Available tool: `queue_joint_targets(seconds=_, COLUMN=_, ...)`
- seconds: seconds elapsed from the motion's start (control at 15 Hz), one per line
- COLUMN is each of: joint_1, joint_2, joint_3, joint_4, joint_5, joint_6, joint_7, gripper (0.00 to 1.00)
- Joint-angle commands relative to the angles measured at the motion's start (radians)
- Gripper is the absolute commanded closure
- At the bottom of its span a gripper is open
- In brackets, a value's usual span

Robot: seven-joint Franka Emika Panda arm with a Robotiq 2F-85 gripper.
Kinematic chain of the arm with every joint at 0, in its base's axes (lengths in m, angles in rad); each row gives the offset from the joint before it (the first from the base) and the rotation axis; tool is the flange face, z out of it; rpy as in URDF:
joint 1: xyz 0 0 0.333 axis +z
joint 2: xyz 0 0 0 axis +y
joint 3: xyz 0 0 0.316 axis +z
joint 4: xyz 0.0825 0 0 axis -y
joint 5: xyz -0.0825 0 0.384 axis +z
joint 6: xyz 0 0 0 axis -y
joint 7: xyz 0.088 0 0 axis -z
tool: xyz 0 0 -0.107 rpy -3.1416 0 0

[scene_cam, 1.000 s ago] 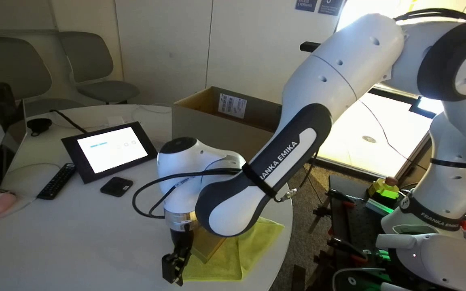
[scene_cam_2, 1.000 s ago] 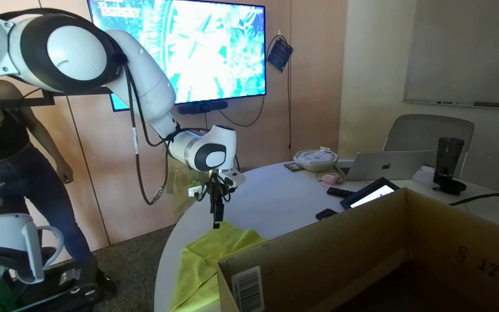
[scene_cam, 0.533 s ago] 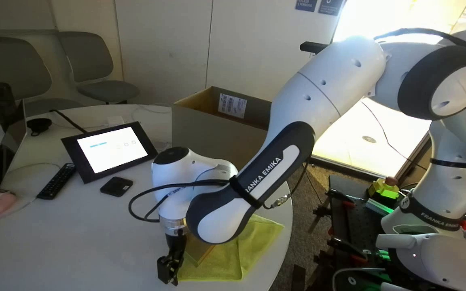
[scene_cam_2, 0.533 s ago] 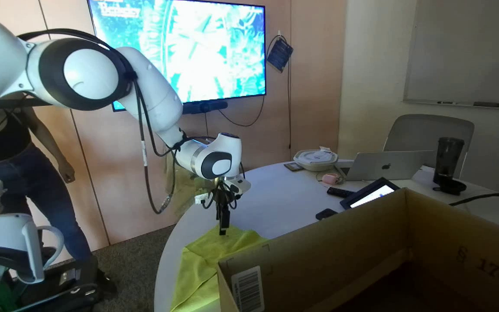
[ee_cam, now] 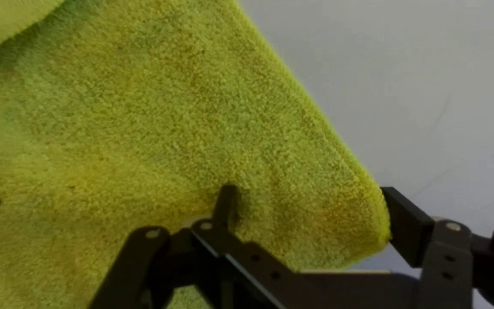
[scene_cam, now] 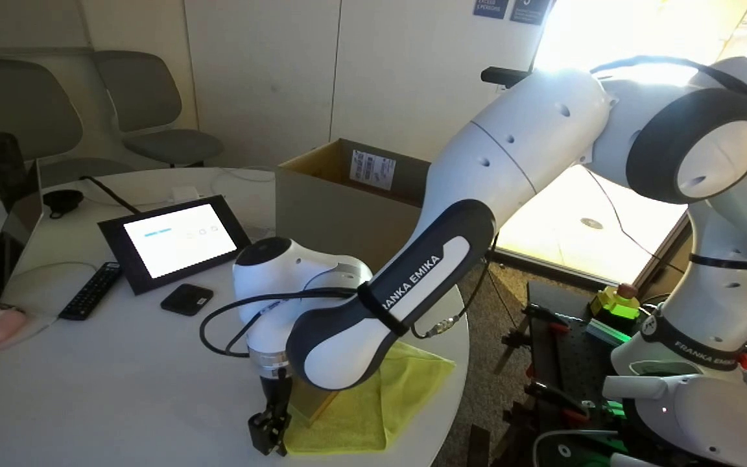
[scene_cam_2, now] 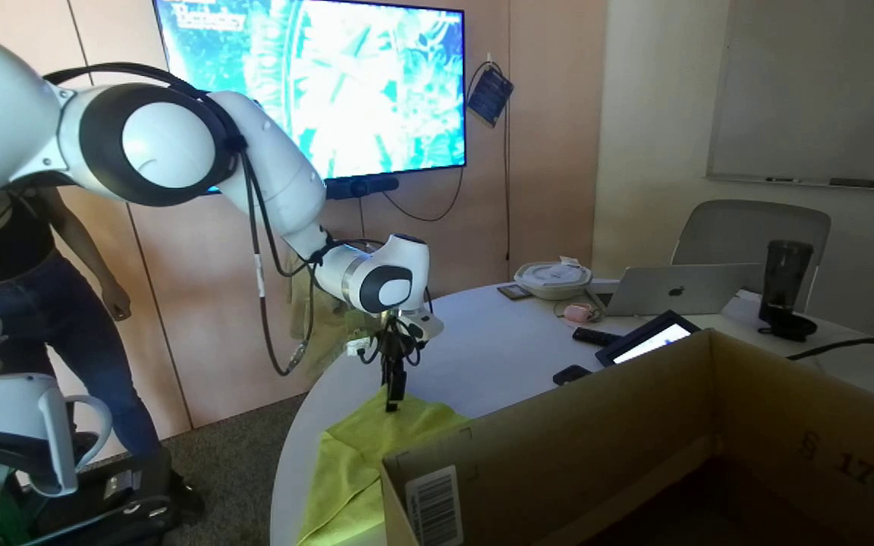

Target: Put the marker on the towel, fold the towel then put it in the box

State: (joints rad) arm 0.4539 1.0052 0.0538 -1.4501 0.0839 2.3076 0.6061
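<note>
Near the curved edge of the table (scene_cam: 88,402), beside the box (scene_cam: 347,214), lies the towel (scene_cam: 412,386); too shallow a bite at its corner could let it slip. This corner points away from the box; the towel's long axis cannot be told. The gripper (ee_cam: 309,206) holds its fingers (ee_cam: 408,227) apart astride the corner, grasping nothing; the marker is nowhere visible, its direction unknown.

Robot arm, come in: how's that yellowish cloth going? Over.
Gripper open, straddling a towel corner. Towel on the table, outside the box, no marker visible on it. Nothing seen blocking the grip.
</note>
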Motion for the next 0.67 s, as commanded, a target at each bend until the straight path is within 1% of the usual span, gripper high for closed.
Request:
queue_joint_targets(seconds=0.0, joint_1=0.007, joint_2=0.033, joint_3=0.001, joint_4=0.060, joint_5=-0.007, joint_6=-0.040, joint_7=0.014, gripper=0.50)
queue_joint_targets(seconds=0.07, joint_1=0.007, joint_2=0.031, joint_3=0.002, joint_4=0.062, joint_5=-0.007, joint_6=-0.046, joint_7=0.013, gripper=0.59)
queue_joint_targets(seconds=0.27, joint_1=0.010, joint_2=0.029, joint_3=0.002, joint_4=0.071, joint_5=-0.008, joint_6=-0.068, joint_7=0.018, gripper=0.80)
queue_joint_targets(seconds=0.4, joint_1=0.009, joint_2=0.022, joint_3=0.003, joint_4=0.064, joint_5=-0.007, joint_6=-0.074, joint_7=0.019, gripper=0.85)
queue_joint_targets(seconds=0.53, joint_1=0.009, joint_2=0.020, joint_3=0.003, joint_4=0.059, joint_5=-0.006, joint_6=-0.079, joint_7=0.021, gripper=0.84)
queue_joint_targets(seconds=0.6, joint_1=0.007, joint_2=0.016, joint_3=0.005, joint_4=0.055, joint_5=-0.004, joint_6=-0.080, joint_7=0.018, gripper=0.81)
